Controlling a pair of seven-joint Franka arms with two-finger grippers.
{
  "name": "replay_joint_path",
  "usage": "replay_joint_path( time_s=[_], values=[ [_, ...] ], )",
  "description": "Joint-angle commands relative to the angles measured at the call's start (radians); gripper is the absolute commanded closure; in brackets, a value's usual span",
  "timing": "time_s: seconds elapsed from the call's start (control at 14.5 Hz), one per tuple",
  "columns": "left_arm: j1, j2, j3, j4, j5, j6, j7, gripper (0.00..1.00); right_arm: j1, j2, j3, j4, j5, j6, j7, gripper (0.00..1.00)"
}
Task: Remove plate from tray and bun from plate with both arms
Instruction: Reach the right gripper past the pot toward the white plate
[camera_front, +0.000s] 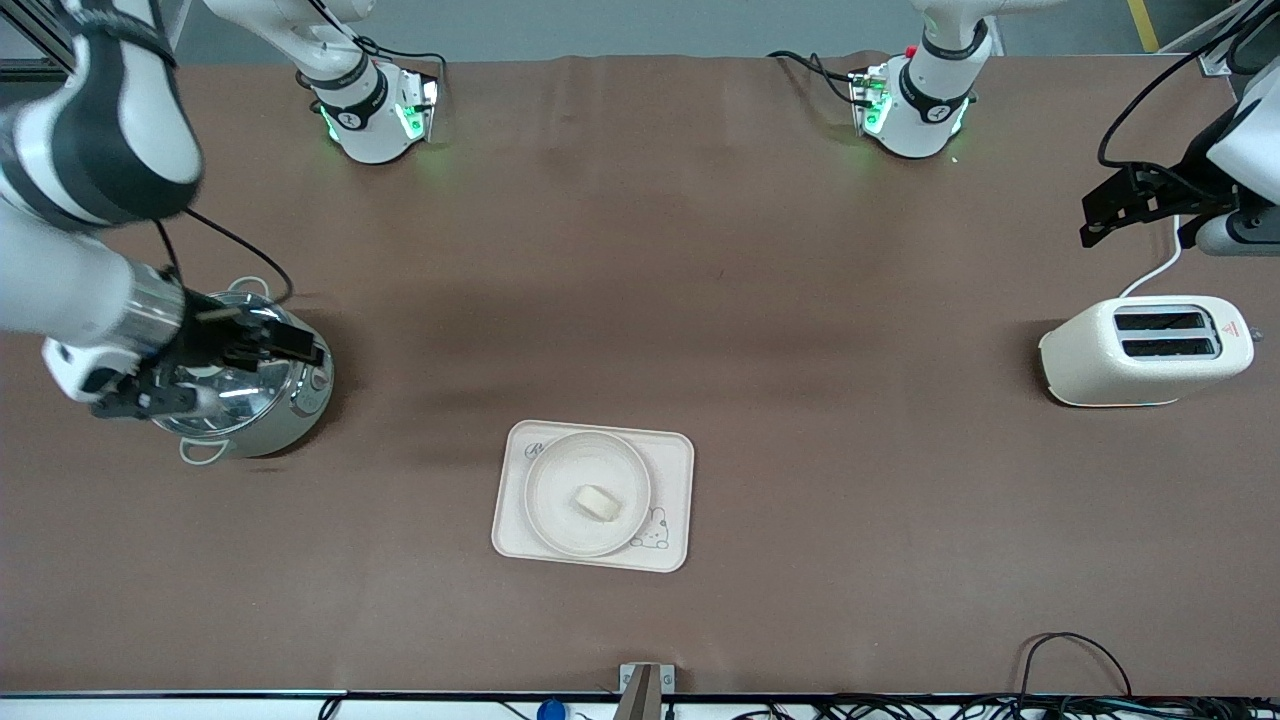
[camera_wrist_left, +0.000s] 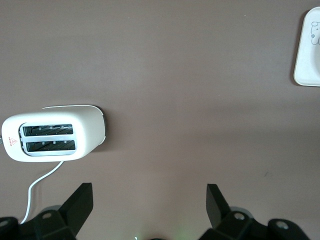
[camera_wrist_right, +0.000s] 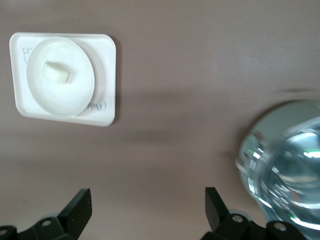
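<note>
The round cream plate (camera_front: 556, 478) (camera_wrist_right: 76, 98) rests on a rectangular tray (camera_front: 668, 452) (camera_wrist_right: 106, 60) in the table's middle, near the front camera. The small pale bun (camera_front: 597, 502) (camera_wrist_right: 56, 72) lies in the plate. My right gripper (camera_front: 290, 345) (camera_wrist_right: 147, 195) hangs open and empty over a steel pot at the right arm's end of the table. My left gripper (camera_front: 1095, 222) (camera_wrist_left: 148, 192) is open and empty too, in the air above the table beside a white toaster at the left arm's end. Both grippers are well apart from the plate.
The steel pot (camera_front: 265, 400) (camera_wrist_right: 285, 160) has handles and a shiny lid. The white two-slot toaster (camera_front: 1145, 352) (camera_wrist_left: 55, 132) has a white cord trailing off it. A corner of the tray (camera_wrist_left: 307, 55) shows in the left wrist view. Cables run along the front edge.
</note>
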Motion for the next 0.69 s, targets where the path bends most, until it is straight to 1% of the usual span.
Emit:
replay_joint_path(
  time_s=[0.0,0.07,0.28,0.41,0.62],
  values=[
    [0.004,0.009,-0.002,0.025,-0.010,-0.011,0.013,0.00,0.036,0.085,-0.005,0.009,0.082,0.103,0.051,0.00],
    [0.004,0.009,-0.002,0.025,-0.007,-0.011,0.013,0.00,0.036,0.105,-0.005,0.011,0.115,0.126,0.051,0.00],
    [0.006,0.009,-0.002,0.025,-0.005,-0.011,0.013,0.00,0.068,0.162,-0.005,0.011,0.169,0.221,0.053,0.00],
    [0.006,0.010,-0.002,0.025,-0.007,-0.011,0.006,0.00,0.082,0.208,-0.005,0.012,0.237,0.270,0.053,0.00],
    [0.004,0.010,-0.002,0.027,-0.010,-0.011,0.002,0.00,0.162,0.286,-0.005,0.012,0.274,0.414,0.056,0.00]
  ],
)
